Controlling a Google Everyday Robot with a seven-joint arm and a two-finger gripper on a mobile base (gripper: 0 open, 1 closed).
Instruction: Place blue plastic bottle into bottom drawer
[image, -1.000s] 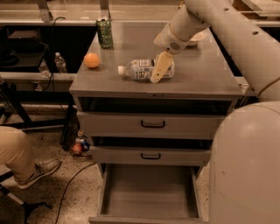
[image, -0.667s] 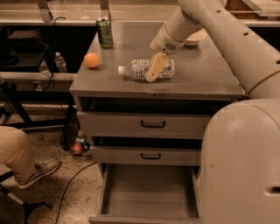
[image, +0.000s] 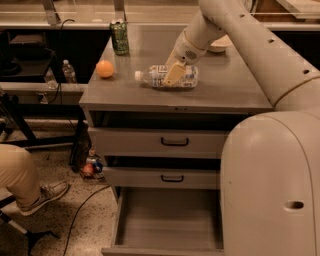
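blue plastic bottle (image: 152, 76): clear, shiny plastic | gripper (image: 172, 74), over the bottle on the cabinet top (image: 227, 90): smooth, matt tan | bottom drawer (image: 165, 222): flat matt grey

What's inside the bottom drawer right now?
The bottom drawer shows only bare floor; its right end is hidden by the robot's body. The pincer is at the blue plastic bottle.

Got a green can (image: 119, 37) far left on the worktop (image: 235, 92), an orange (image: 105, 69) a bit nearer, small water bottle (image: 69, 71) off left, sneaker (image: 45, 196) down near left.
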